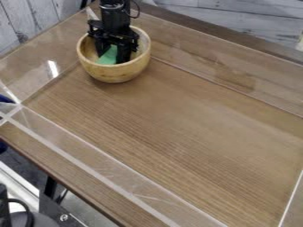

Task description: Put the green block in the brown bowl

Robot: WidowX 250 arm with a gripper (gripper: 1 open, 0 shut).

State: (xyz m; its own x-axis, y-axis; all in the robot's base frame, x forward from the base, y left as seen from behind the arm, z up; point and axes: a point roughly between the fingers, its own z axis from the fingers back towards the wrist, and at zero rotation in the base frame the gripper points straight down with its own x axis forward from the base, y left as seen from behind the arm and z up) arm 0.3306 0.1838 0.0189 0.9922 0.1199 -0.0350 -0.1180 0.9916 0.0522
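Tool point(109, 44) pinching the 1 green block point(109, 56) inside the brown bowl point(113, 67).

Partly hidden behind the black gripper point(112, 43) at eleven o'clock: the green block point(109, 57) — ends not clearly visible, fingertips apparently blurred into dark shapes. Cut off by the top edge at eleven — the arm's upper part.
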